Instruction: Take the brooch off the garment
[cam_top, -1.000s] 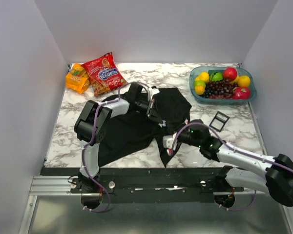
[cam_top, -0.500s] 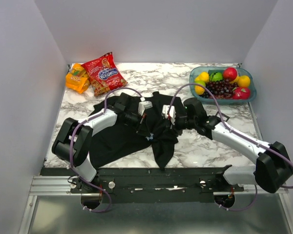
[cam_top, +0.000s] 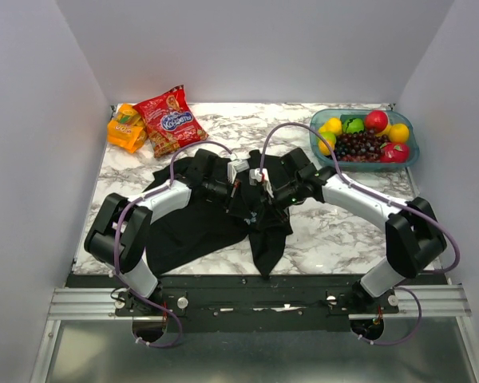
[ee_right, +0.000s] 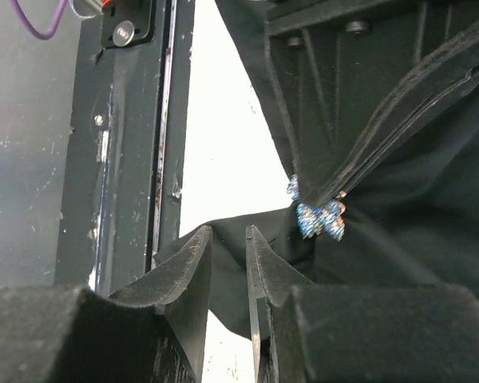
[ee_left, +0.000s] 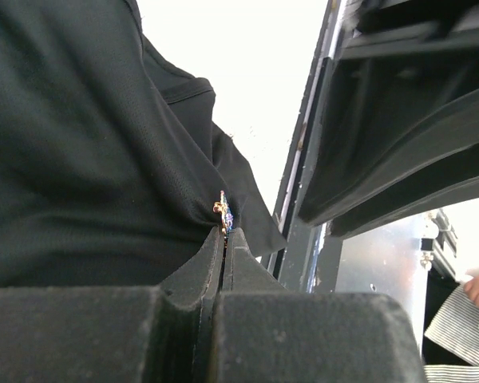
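Observation:
The black garment (cam_top: 199,227) lies bunched at the table's middle. My left gripper (cam_top: 241,190) is shut on a fold of it and holds it lifted. In the left wrist view the shut tips (ee_left: 224,231) pinch the cloth (ee_left: 80,144), with the tiny glinting brooch (ee_left: 223,210) right at their ends. In the right wrist view the brooch (ee_right: 318,217) sparkles on the cloth (ee_right: 415,231), beside the left gripper's thin fingers (ee_right: 399,112). My right gripper (ee_right: 227,231) is narrowly open and empty, its tips a little left of the brooch; from above it (cam_top: 262,185) faces the left gripper closely.
A teal bowl (cam_top: 313,128) of fruit stands at the back right. A red snack bag (cam_top: 172,120) and an orange packet (cam_top: 126,128) lie at the back left. Both arms meet over the marble table (cam_top: 335,231).
The right arm has swung from the near right up and in to meet the left gripper at the cloth. The left gripper has moved slightly, still gripping the garment.

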Available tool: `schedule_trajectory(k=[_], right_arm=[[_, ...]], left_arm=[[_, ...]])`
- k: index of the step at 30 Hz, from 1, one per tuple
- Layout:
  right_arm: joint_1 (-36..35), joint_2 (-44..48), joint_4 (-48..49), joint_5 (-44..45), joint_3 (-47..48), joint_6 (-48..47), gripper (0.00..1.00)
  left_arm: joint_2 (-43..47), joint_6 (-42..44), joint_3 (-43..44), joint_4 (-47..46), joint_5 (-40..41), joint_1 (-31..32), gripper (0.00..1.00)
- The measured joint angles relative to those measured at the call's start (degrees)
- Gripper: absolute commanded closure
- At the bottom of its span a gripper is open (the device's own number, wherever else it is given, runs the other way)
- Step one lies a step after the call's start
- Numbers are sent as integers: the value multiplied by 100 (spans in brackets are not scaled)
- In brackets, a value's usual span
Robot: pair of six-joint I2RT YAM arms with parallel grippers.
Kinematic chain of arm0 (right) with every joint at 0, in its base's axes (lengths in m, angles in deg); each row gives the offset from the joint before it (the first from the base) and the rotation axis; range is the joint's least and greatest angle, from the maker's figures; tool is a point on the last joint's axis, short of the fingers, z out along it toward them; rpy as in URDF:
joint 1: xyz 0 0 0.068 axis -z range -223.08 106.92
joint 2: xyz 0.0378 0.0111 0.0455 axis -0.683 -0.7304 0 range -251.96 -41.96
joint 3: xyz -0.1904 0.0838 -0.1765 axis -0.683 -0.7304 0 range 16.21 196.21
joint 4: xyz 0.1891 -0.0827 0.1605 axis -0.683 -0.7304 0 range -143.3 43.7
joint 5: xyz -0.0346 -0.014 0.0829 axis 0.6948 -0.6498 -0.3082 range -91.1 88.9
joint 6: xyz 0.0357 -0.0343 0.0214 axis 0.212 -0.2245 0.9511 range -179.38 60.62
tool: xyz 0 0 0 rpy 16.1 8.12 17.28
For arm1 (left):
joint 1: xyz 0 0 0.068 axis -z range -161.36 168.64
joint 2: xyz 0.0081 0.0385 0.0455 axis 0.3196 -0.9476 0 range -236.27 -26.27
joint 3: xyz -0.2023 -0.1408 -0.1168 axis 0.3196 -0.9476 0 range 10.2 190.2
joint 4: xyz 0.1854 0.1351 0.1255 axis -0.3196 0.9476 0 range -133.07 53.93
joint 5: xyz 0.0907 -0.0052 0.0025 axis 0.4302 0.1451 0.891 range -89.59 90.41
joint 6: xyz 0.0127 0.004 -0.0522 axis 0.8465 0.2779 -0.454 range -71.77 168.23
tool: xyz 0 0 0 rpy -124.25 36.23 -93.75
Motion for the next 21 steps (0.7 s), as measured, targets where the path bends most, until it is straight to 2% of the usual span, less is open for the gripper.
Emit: schedule_trajectory(k=[8, 14, 21], right_arm=[[46, -459, -326, -26, 396, -149, 72], [271, -610, -404, 31, 564, -155, 64], [369, -767, -466, 61, 682, -192, 65]], left_arm=[[-13, -81, 0, -44, -111, 0, 100], [-13, -92, 0, -44, -120, 0, 100], [-13, -105, 2, -46, -177, 0, 100]])
